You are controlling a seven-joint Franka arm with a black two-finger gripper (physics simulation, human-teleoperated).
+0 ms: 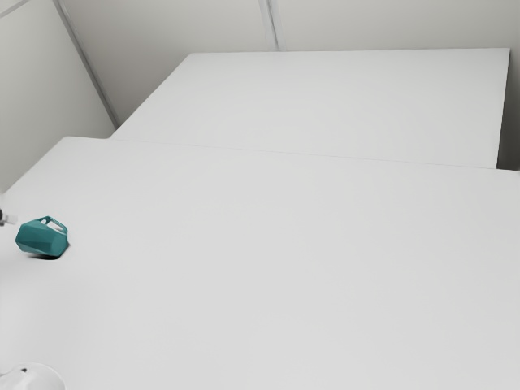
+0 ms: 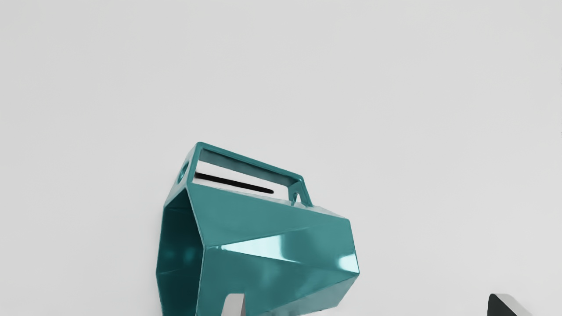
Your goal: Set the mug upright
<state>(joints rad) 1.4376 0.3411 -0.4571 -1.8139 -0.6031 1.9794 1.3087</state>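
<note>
Mug lying on its side on table, near exterior view's left edge. Guessing it's light and stiff, gloss maybe a bit slippery, so it could twist in grip. I'd take it across body near middle; handle looks like decent backup hold. Looks: shiny teal, chunky facets, boxy handle, dark open mouth. Claw open, fingertips wide apart, nothing gripped.

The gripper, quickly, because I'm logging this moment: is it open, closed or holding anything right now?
Gripper: open, its fingers well apart, holding nothing; the mug lies on its side, ungripped.
</note>
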